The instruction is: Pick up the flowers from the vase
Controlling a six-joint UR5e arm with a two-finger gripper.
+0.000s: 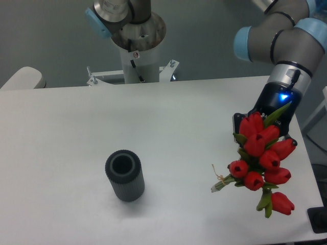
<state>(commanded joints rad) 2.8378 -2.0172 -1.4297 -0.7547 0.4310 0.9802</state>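
Observation:
The flowers [263,161], a bunch of red tulip buds with green leaves, hang at the right side of the table, out of the vase. Their thin stem ends [220,182] point down and left, well above the tabletop. My gripper [249,127] comes down from the upper right, right behind the top of the bunch. Buds and a leaf overlap its body, and it looks shut on the flowers. Its fingertips are hidden by the buds. The dark grey ribbed vase [124,175] stands upright and empty at the front left-centre, far from the gripper.
The arm's white base column [139,56] stands at the table's back edge. The table's right edge [306,153] runs just beside the flowers. A dark object [319,220] sits at the front right corner.

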